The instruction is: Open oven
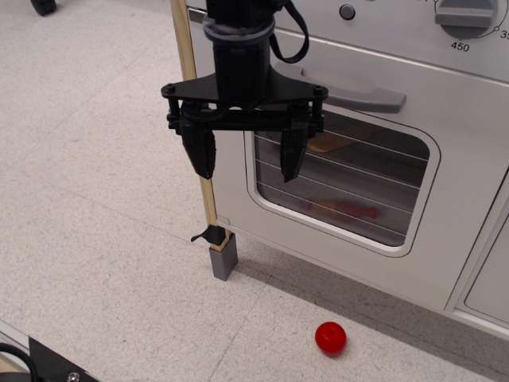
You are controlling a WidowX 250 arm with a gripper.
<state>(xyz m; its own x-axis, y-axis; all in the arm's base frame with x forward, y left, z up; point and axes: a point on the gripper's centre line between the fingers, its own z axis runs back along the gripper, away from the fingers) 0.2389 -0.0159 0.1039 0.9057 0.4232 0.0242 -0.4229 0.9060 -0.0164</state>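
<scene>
The white toy oven (445,183) fills the upper right of the view. Its door is closed, with a rounded clear wire-lined window (350,187) and a grey bar handle (362,95) above it. A grey dial panel (398,24) with a knob (469,16) runs along the top. Wooden trim (191,87) runs down its left edge. My black gripper (248,163) hangs open and empty in front of the door's left side, below and left of the handle, fingers pointing down.
A red ball (330,337) lies on the floor in front of the oven. A grey foot block (223,256) sits at the base of the wooden trim. A white panelled cabinet door (489,278) is at the far right. Red and tan items show behind the window.
</scene>
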